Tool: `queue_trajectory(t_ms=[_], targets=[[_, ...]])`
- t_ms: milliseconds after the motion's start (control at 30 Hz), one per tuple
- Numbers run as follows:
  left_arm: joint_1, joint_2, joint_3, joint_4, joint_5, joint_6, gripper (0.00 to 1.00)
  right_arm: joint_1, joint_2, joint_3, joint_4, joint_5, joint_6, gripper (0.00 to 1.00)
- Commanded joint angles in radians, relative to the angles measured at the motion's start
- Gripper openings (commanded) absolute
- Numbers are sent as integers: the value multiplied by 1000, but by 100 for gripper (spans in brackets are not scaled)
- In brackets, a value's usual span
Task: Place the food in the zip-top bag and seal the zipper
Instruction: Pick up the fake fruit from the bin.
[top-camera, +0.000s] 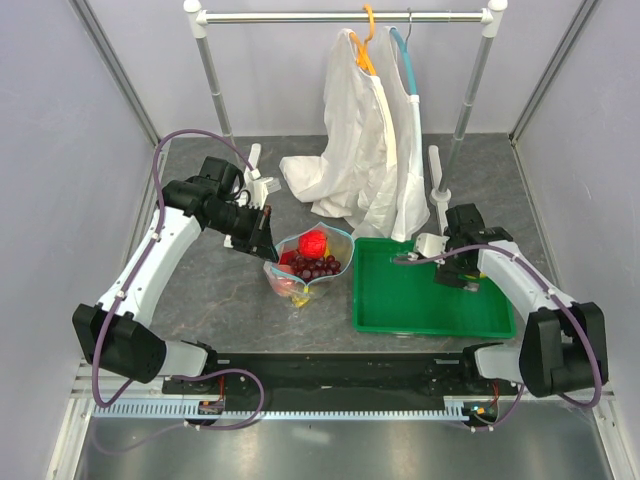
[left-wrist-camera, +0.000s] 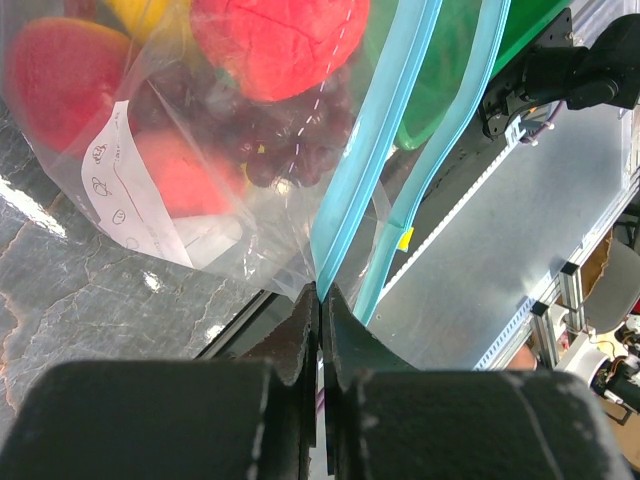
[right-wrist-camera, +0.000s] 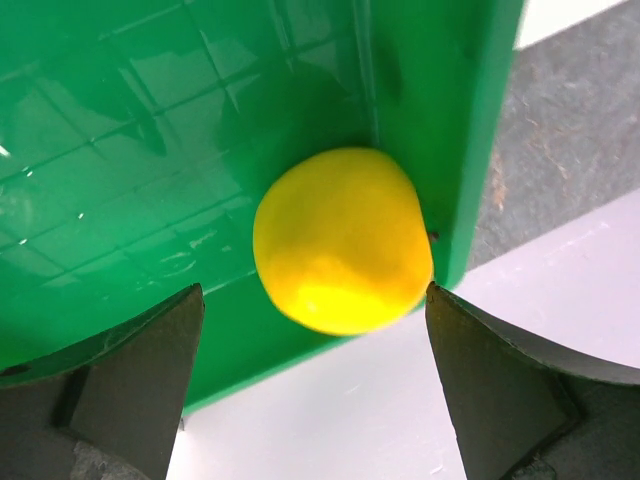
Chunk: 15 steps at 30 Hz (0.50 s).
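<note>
The clear zip-top bag (top-camera: 305, 268) lies at the table's middle, mouth gaping. Inside are a red round fruit (top-camera: 314, 243), a dark grape bunch (top-camera: 323, 267) and more pieces. My left gripper (top-camera: 263, 233) is shut on the teal zipper strip (left-wrist-camera: 345, 190) at the bag's left end. The left wrist view shows the red fruit (left-wrist-camera: 270, 40), grapes (left-wrist-camera: 290, 135), a peach (left-wrist-camera: 60, 75) and the white label (left-wrist-camera: 140, 205). My right gripper (right-wrist-camera: 313, 292) is open, straddling a yellow fruit (right-wrist-camera: 342, 240) in the corner of the green tray (right-wrist-camera: 150, 120), without touching it.
The green tray (top-camera: 430, 300) sits right of the bag, with my right gripper (top-camera: 462, 280) at its far right corner. White garments (top-camera: 365, 150) hang from a rail on orange and teal hangers behind. Two white posts stand at the back.
</note>
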<state>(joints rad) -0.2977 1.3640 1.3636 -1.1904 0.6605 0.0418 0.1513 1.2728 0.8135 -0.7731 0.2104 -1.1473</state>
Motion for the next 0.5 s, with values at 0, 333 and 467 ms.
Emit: queue_trajectory(t_ms=[0, 333, 467], targets=[[5, -20, 8, 3, 18, 12, 2, -13, 54, -14, 60, 15, -37, 98], [5, 3, 19, 2, 24, 9, 2, -15, 56, -33, -66, -43, -55, 96], [5, 14, 28, 2, 27, 6, 2, -16, 59, -48, -112, -52, -71, 98]])
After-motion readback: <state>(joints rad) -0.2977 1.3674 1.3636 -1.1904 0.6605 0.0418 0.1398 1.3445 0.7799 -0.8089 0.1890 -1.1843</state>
